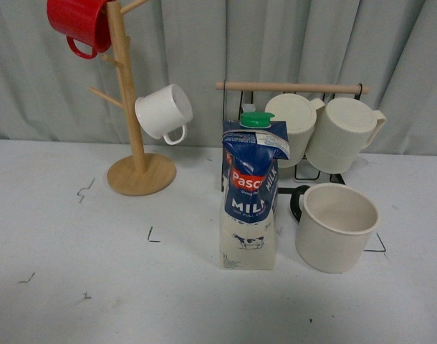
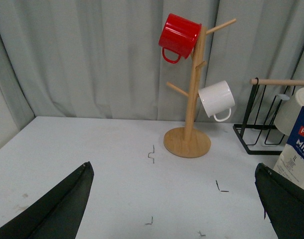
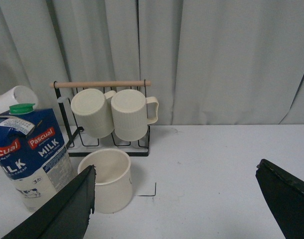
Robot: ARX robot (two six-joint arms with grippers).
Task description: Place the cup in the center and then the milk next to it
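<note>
In both wrist views the fingers sit nearest the lens: the left gripper (image 2: 174, 199) shows one dark finger (image 2: 57, 206) at each side of the picture, set wide apart with only bare tabletop (image 2: 117, 159) between them, and the right gripper (image 3: 174, 201) likewise has its fingers (image 3: 67, 211) spread wide and holding nothing. Neither arm appears in the front view. Next out on the white tabletop (image 1: 97, 287), the milk (image 1: 251, 197) stands upright near the middle, green cap on top, blue panel with the red label facing the camera. The cup (image 1: 336, 227) stands upright, mouth up, just beside the carton on the robot's right, with its black handle (image 1: 298, 202) pointing toward the carton; whether the two touch cannot be determined. Small black corner marks (image 1: 153, 237) lie on the tabletop to the carton's left. Farther back, a black wire rack (image 1: 290, 89) with a wooden top bar carries two ribbed cream mugs (image 1: 322, 132) lying on their sides. To the rear left, a wooden mug tree (image 1: 136, 168) holds a white mug (image 1: 165, 112) and, higher up, a red mug (image 1: 79, 23). A grey curtain (image 1: 204, 43) closes the background.
</note>
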